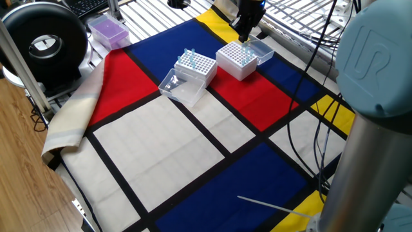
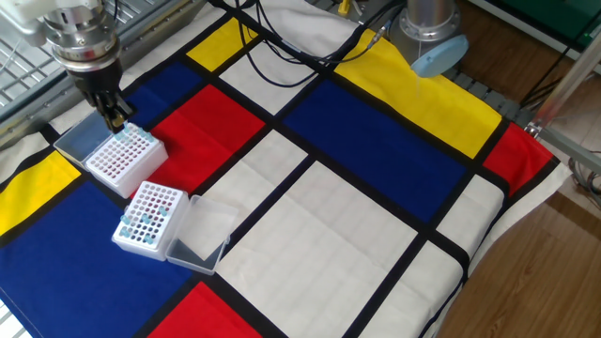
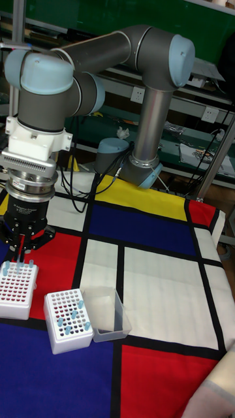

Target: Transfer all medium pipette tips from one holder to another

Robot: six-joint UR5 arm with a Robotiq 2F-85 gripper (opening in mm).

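Grey arm (image 3: 140, 52), pale-blue joint caps, black end effector (image 3: 25, 245)

The letters "UR" are seen in pale raised form on the blue-grey round cap (image 1: 375, 55) of the robot arm. The words "Adaptive Gripper" can be read on the gripper.

Checkered cloth (image 1: 161, 148), red/blue/yellow/white, covers table. Purple box (image 1: 108, 30) near far-left corner. Black round device (image 1: 44, 44) off left edge. Cables (image 2: 282, 42) cross far edge.
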